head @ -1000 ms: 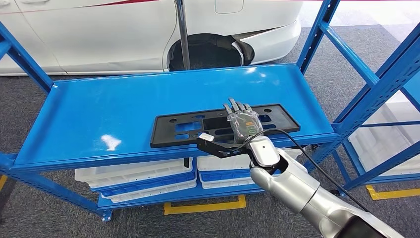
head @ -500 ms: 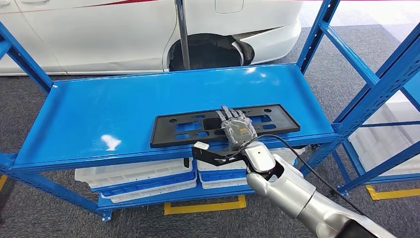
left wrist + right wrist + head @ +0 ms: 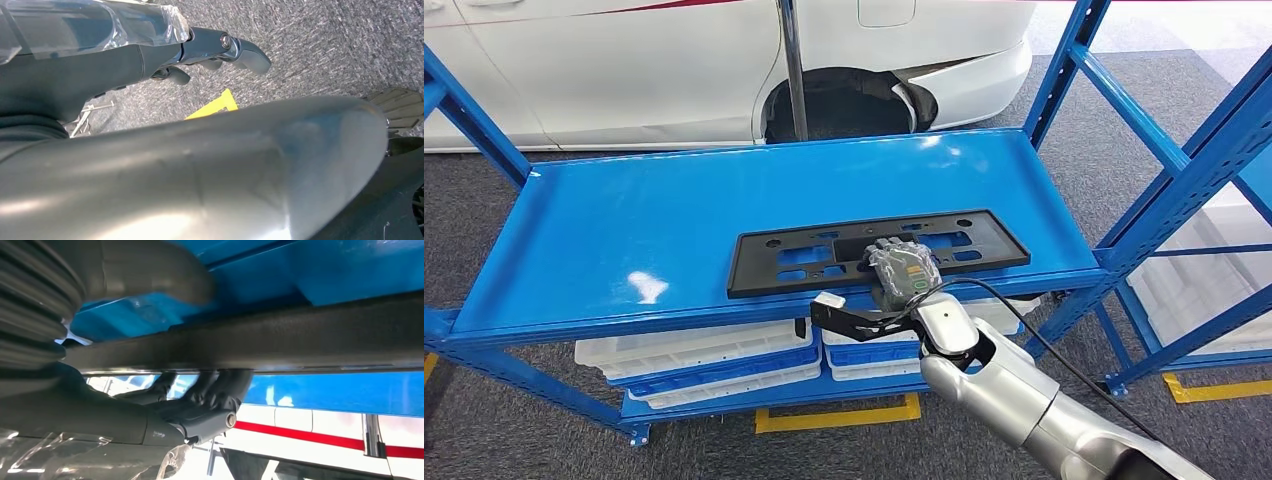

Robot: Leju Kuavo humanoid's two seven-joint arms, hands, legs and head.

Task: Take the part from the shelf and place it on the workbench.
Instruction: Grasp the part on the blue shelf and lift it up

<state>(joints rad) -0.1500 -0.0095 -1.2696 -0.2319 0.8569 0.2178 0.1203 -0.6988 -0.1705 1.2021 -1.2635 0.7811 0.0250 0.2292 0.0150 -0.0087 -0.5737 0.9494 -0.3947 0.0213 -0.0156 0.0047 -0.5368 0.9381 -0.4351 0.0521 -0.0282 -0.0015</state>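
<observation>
One right robot hand (image 3: pixel 902 272) grips the black plastic part (image 3: pixel 804 256) at the near edge of the blue shelf (image 3: pixel 674 200), fingertips hidden. White crates (image 3: pixel 704 358) sit below; their contents are hard to see.

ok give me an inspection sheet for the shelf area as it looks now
Surface: blue shelf, top level bare apart from the part.
Job's things: black plastic part lies flat near the front edge.
Clutter: nothing seen on the top level; white crates on the level below.
Hands: right hand curled over the part's front edge, fingers against it; left hand hangs over the floor, holding nothing.
Cables: black cable runs along the right arm.
Surroundings: white car, grey carpet, yellow floor marking.
</observation>
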